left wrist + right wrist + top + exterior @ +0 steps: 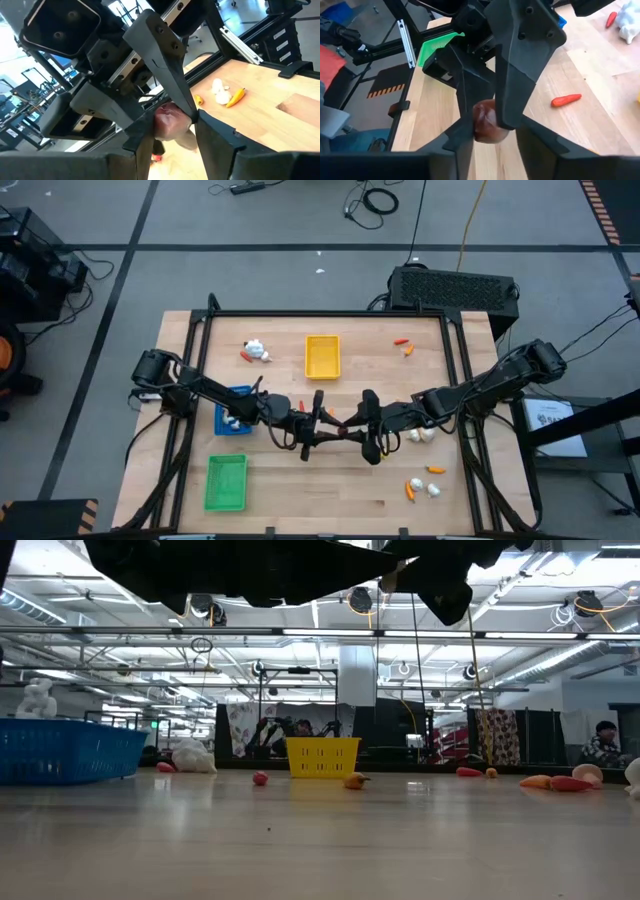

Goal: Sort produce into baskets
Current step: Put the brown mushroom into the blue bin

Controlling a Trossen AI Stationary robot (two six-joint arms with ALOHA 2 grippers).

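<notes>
Above the middle of the pale wooden table [300, 495], a little toward its near edge: meeting of both arms, tip to tip, around one small reddish-brown rounded toy vegetable [169, 124], lifted clear of the wood.

Left gripper [171, 132]: narrowed onto that piece, pads on both flanks. Right gripper [492, 135]: closed in around the same piece from the opposite side; impossible to tell whether gripping or merely framing it.

Looks like a hand-over in mid-air, not yet settled.

Baskets: shallow yellow plastic tray [309, 358] near the far edge, shallow blue plastic tray [219, 423] by the left edge with white pieces inside, shallow green plastic tray [211, 483] at the near left corner.

Risks:
- Drop and roll away, if one side lets go before the other grips firmly.
- Squirting sideways, given a smooth round piece squeezed off-centre.
- Clash of crowded fingertips when pulling apart.
</notes>
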